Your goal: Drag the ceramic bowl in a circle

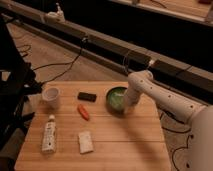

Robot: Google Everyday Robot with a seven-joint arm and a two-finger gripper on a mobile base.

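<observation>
The bowl is seen near the table's far edge, toward the right corner. The gripper is lowered at the bowl's right rim; whether it is clamped cannot be told. A cup is placed near the far left corner.

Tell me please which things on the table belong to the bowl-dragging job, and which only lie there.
Job: ceramic bowl; tool, at the bowl's right rim.
Lying about: white cup; black block; orange piece; tube; white pad.
</observation>
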